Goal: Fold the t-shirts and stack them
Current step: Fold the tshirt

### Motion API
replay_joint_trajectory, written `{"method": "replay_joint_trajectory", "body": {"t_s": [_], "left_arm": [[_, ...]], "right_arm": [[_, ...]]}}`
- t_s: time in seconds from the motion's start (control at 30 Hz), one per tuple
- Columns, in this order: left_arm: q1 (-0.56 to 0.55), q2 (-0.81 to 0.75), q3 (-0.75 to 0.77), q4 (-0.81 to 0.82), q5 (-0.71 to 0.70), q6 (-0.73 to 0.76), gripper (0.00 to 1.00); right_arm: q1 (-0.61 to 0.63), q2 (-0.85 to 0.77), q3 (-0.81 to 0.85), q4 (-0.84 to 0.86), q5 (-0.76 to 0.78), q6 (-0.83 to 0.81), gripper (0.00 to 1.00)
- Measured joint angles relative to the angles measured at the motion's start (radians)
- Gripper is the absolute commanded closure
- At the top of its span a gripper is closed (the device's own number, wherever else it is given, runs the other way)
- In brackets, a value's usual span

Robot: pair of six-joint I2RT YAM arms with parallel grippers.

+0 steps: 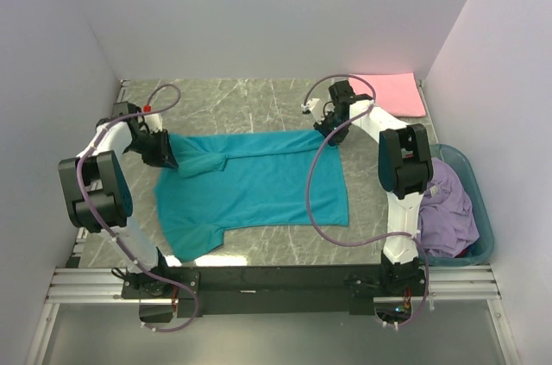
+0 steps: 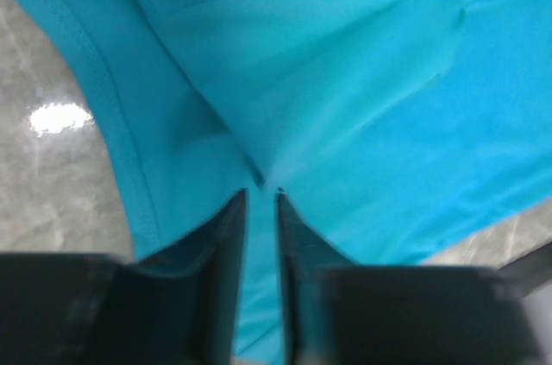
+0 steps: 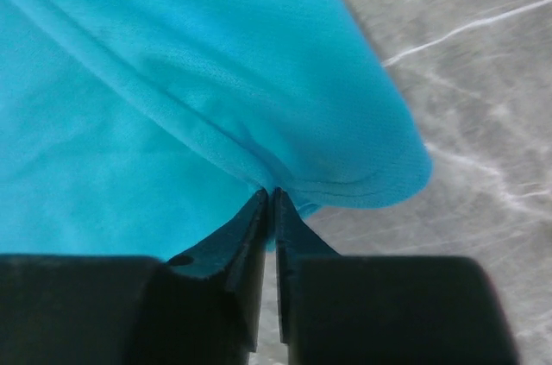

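The teal shirt [image 1: 250, 188] lies spread mid-table, its far edge partly folded over and one sleeve sticking out near left. The left gripper [image 2: 261, 195] is slightly open and empty above the shirt's far left, and the right gripper [image 3: 269, 197] pinches its far right corner. A folded pink shirt [image 1: 398, 93] sits in the far right corner. A lavender shirt [image 1: 448, 210] fills the basket [image 1: 486, 229] at the right edge. Bare table [image 1: 259, 97] runs along the far edge.

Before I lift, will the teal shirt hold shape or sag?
Probably floppy: the teal t-shirt creases at the left gripper. Likely sags from the right gripper, which pinches a small fold. Thin knit, probably light.
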Motion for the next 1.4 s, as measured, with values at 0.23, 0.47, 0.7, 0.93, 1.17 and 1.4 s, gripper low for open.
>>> {"method": "replay_joint_trajectory", "body": {"t_s": [0.23, 0.47, 0.7, 0.93, 1.17, 1.4], "left_arm": [[0.098, 0.065, 0.238, -0.075, 0.069, 0.039, 0.52], [0.131, 0.232, 0.468, -0.028, 0.125, -0.018, 0.48], [0.119, 0.377, 0.5, -0.005, 0.166, -0.105, 0.45], [0.091, 0.401, 0.5, 0.044, 0.182, -0.174, 0.44], [0.077, 0.462, 0.5, 0.076, 0.188, -0.212, 0.45], [0.079, 0.497, 0.496, 0.081, 0.168, -0.235, 0.84]], "right_arm": [[-0.005, 0.001, 0.112, -0.143, -0.081, 0.013, 0.62], [-0.013, 0.057, 0.407, -0.164, -0.09, 0.116, 0.64], [-0.017, 0.188, 0.475, -0.166, -0.022, 0.144, 0.63], [-0.017, 0.22, 0.404, -0.173, 0.019, 0.135, 0.65], [-0.017, 0.222, 0.39, -0.17, 0.043, 0.129, 0.71], [-0.011, 0.241, 0.392, -0.171, 0.083, 0.112, 0.76]]}}
